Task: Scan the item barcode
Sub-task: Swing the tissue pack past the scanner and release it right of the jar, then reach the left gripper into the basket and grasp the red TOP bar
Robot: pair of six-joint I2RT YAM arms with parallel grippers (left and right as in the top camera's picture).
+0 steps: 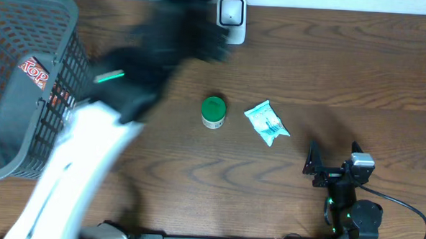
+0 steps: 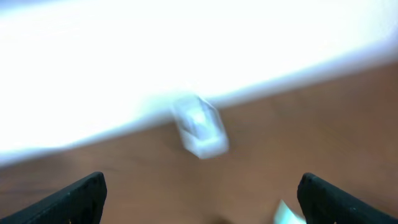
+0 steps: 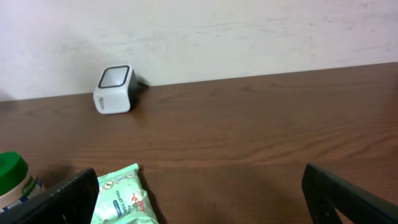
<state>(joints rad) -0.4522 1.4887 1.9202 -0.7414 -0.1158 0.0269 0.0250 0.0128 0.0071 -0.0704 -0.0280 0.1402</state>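
Jaws both spread, empty | left arm (image 1: 89, 150) blurred, stretched toward scanner (image 1: 231, 18) | right arm (image 1: 348, 194) low, near edge

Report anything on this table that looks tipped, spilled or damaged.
Nothing stands out. The green-lidded jar stands upright, the wipes packet lies flat beside it without touching, and the scanner sits at the back.
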